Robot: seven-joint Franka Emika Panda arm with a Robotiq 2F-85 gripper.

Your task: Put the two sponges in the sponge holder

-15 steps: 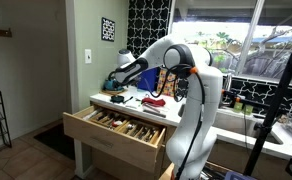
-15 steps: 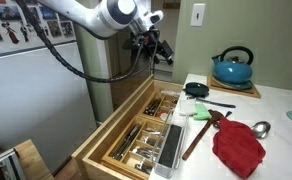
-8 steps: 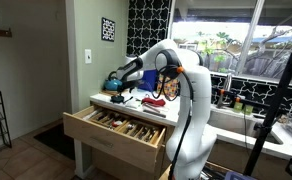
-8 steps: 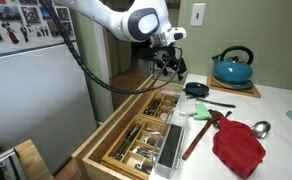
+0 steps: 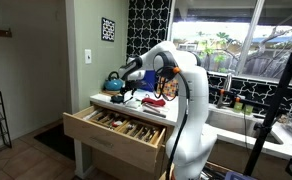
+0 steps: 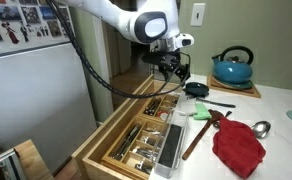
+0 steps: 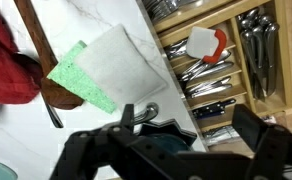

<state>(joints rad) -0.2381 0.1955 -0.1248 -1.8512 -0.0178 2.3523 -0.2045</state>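
1. The black gripper (image 6: 176, 72) of the white robot arm hangs over the far corner of the open wooden utensil drawer (image 6: 98, 160), at the centre of the frame in an exterior view. A second ago it was higher and further left, and it has since dropped toward the counter edge.
2. Along the bottom of the wrist view its two dark fingers (image 7: 86, 150) stand wide apart and grip nothing.
3. The green-and-white sponge (image 7: 106, 65) lies flat on the white countertop (image 7: 96, 15), upper centre of the wrist view and clear of the gripper. It has not shifted. It is two pieces stacked, the white one over the green.
4. Just left of the sponge are a brown wooden handle (image 7: 31, 35) and a crumpled red cloth (image 7: 4, 60), both where they lay before.
5. The teal kettle (image 6: 232, 68) sits upper right in an exterior view, unmoved.
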